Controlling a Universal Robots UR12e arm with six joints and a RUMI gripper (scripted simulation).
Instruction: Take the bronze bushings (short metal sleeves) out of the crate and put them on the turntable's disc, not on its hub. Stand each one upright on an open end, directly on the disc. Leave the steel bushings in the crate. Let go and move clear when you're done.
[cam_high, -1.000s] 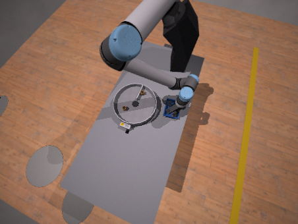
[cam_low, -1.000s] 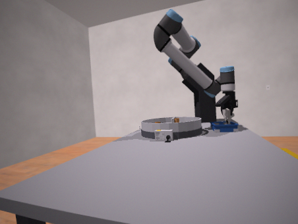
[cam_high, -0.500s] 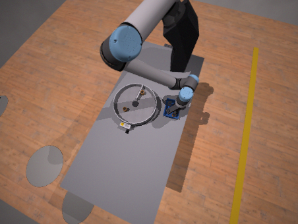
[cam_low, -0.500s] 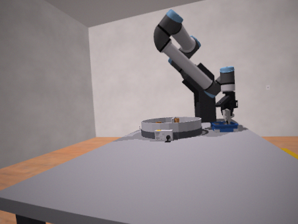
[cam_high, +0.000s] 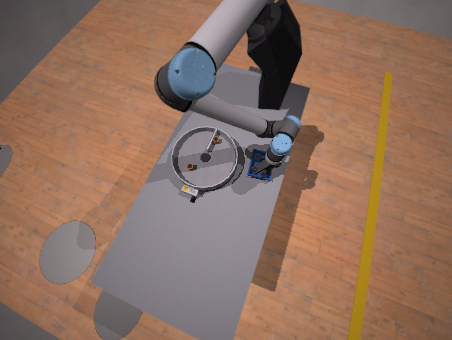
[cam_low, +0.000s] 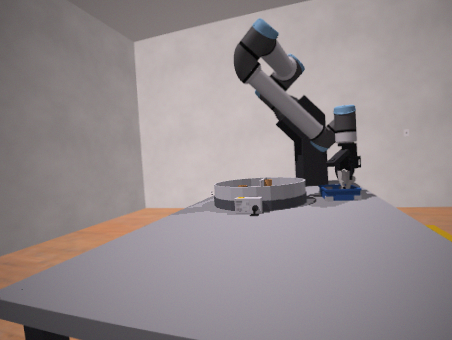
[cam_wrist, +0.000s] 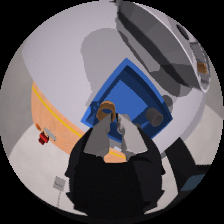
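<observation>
Down at the blue crate (cam_high: 249, 173) (cam_low: 330, 194) (cam_wrist: 149, 79), with the gripper (cam_high: 257, 171) (cam_low: 344, 187) (cam_wrist: 114, 113) clenched, fingertips close together and right by the bronze bushing (cam_wrist: 100, 110) inside, no grasp visible on it! Over in the crate's other corner, a steel bushing (cam_wrist: 156, 117). And across on the turntable's disc (cam_high: 205, 175), two more in bronze: one (cam_high: 190, 166) on one side of the hub (cam_high: 205, 157), another (cam_high: 216, 140) beside the divider (cam_high: 212, 142).
</observation>
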